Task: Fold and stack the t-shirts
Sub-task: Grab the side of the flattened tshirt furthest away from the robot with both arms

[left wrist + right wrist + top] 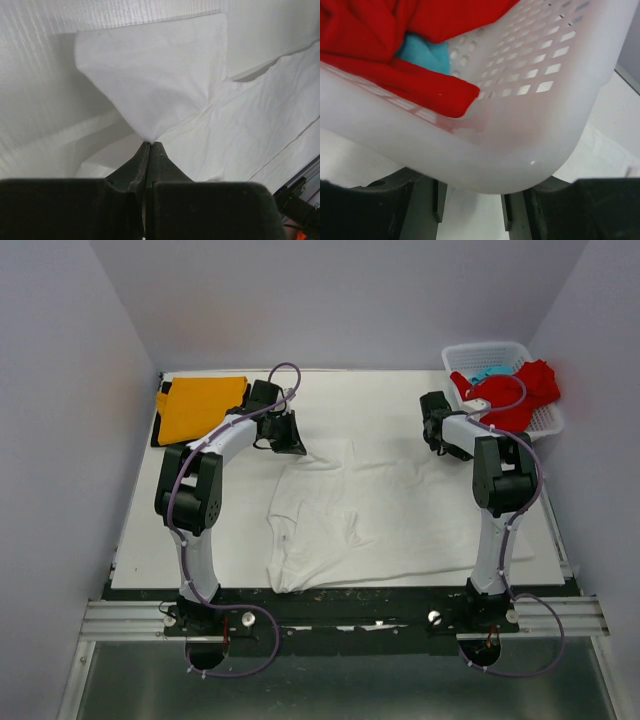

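Table [380, 405] w/ white tee [380, 510]: L jaws pinch its sleeve edge; R jaws open at basket [535, 145] rim

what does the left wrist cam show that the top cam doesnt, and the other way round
Only the left wrist view: the left gripper shut on a pinched-up peak of the white t-shirt. Only the top view: the orange t-shirt at the far left, the basket holding the red t-shirt and light blue t-shirt, and the right gripper beside it. Both: the white t-shirt on the table.
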Robot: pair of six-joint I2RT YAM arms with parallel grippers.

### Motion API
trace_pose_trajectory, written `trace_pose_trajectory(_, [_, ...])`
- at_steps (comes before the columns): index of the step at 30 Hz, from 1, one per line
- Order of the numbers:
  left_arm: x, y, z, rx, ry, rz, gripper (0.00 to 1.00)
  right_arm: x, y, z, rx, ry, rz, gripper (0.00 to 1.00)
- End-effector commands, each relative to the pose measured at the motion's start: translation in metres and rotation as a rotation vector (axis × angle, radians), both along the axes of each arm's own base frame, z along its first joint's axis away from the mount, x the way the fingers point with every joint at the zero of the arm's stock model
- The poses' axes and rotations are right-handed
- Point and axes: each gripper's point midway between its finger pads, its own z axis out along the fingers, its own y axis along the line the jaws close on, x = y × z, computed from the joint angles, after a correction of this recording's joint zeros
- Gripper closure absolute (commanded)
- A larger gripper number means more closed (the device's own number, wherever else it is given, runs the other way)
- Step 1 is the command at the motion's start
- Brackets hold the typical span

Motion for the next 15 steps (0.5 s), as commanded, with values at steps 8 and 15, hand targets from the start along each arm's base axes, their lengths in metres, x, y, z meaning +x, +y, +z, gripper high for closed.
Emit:
trace_pose_trajectory(8, [-0.004, 0.004, 0.018, -0.008, -0.052, -0.014, 1.00, 0.007, 0.020, -0.017, 0.168, -0.006, 0.016, 0.51])
trace_pose_trajectory(15, [-0.004, 0.004, 0.019, -0.013, -0.054, -0.012, 1.00, -0.041, 0.004, -0.030, 0.110, 0.108, -0.038, 0.55])
